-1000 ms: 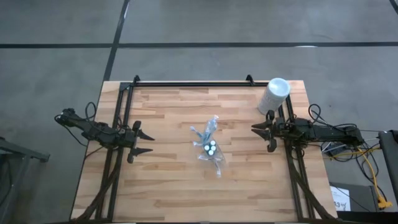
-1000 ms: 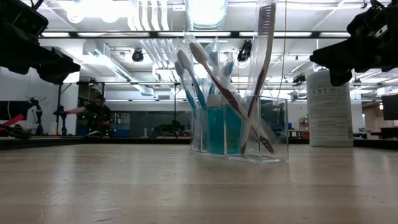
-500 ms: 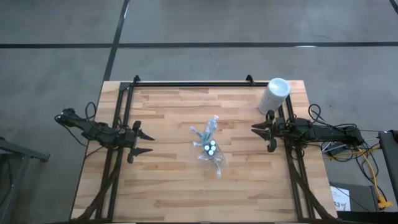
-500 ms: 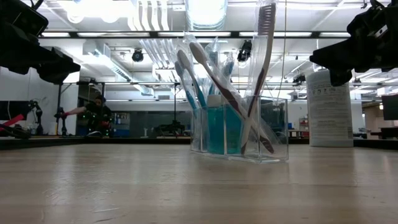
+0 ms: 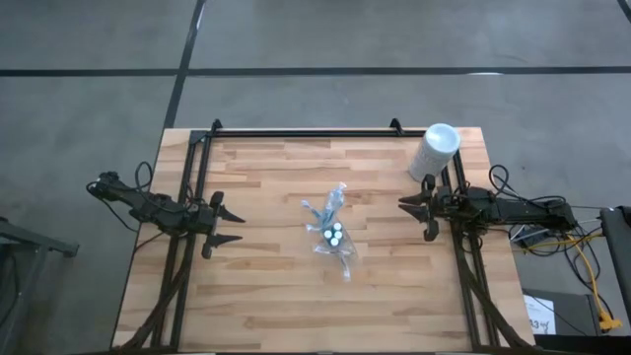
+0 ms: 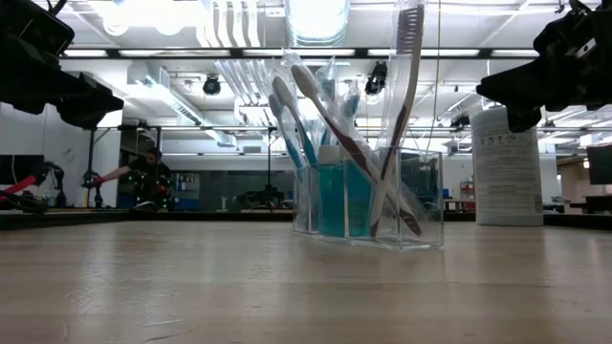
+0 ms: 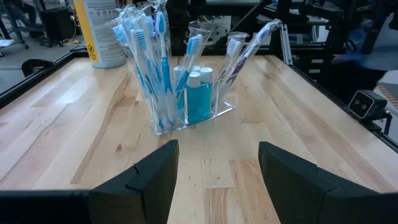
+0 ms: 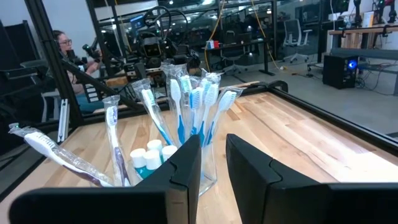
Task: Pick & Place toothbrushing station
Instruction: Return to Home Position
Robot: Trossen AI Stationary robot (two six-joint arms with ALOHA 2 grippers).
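Clear organizer (image 5: 333, 237) stands mid-counter (image 5: 266, 296), approx. halfway btw the two arms. Blue-and-white toothbrushes (image 7: 146, 59) lean in one end section, white-capped blue tubes (image 7: 198, 99) sit in the middle, and more brushes, incl. a purple-handled brush (image 6: 354, 143), are in the other end. L end effector (image 5: 235, 228) hangs over counter's left side, fingers released & spread, empty. R end effector (image 5: 414, 215) is at right side near tall white cylinder (image 5: 434, 150), fingers nearly closed, gripping nothing.
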